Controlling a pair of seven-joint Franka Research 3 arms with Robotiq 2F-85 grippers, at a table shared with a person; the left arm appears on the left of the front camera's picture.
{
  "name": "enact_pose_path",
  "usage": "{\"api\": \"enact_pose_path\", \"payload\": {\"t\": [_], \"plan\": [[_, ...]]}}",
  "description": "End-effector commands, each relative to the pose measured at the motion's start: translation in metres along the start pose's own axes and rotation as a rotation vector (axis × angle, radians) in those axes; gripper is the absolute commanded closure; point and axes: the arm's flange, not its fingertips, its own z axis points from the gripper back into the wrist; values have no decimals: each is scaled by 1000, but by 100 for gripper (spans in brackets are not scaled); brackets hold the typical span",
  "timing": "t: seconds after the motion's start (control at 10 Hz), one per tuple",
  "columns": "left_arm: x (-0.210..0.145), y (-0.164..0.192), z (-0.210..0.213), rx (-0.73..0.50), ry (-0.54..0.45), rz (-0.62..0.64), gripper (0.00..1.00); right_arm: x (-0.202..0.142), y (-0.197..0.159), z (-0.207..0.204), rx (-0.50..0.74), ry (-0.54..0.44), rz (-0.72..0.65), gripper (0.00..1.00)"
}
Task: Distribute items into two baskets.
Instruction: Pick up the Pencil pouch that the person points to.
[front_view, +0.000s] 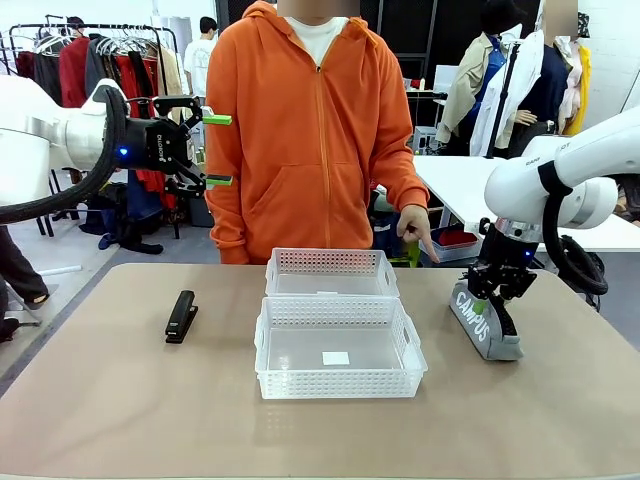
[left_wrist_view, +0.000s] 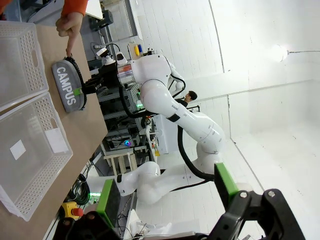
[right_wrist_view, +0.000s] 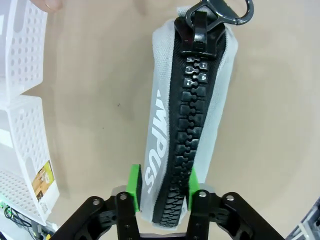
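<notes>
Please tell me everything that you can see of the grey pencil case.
The pencil case is long, of grey fabric as it looks, with white CAMPUS lettering on its side and a black zip, closed, facing up, ending in a dark ring pull. It lies on the table, to the robot's right of the two baskets, apart from them. The right pincer grips it at the end opposite the pull, green pads on both sides.

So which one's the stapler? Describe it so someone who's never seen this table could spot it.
Start at the brown table and find the two white baskets in its middle. On the robot's left of them, alone on bare tabletop, lies the stapler. It is small, slim and all black, unlike the longer grey pencil case lettered CAMPUS on the other side.
</notes>
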Motion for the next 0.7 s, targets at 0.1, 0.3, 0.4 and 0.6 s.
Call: {"api": "enact_pose_path", "payload": {"t": [0.1,0.3,0.4,0.6], "plan": [[-1,-1,1,-1,-1,-3,0,3,3,9,-17,4,-34,100],[-1,-1,1,-1,-1,-3,0,4,5,24,-20,-11,-48,100],[-1,-1,1,-1,-1,-3,0,4,8,34,-18,-17,-49,100],[-1,-1,1,-1,-1,-3,0,-1,22,69,0,-22,-42,100]]}}
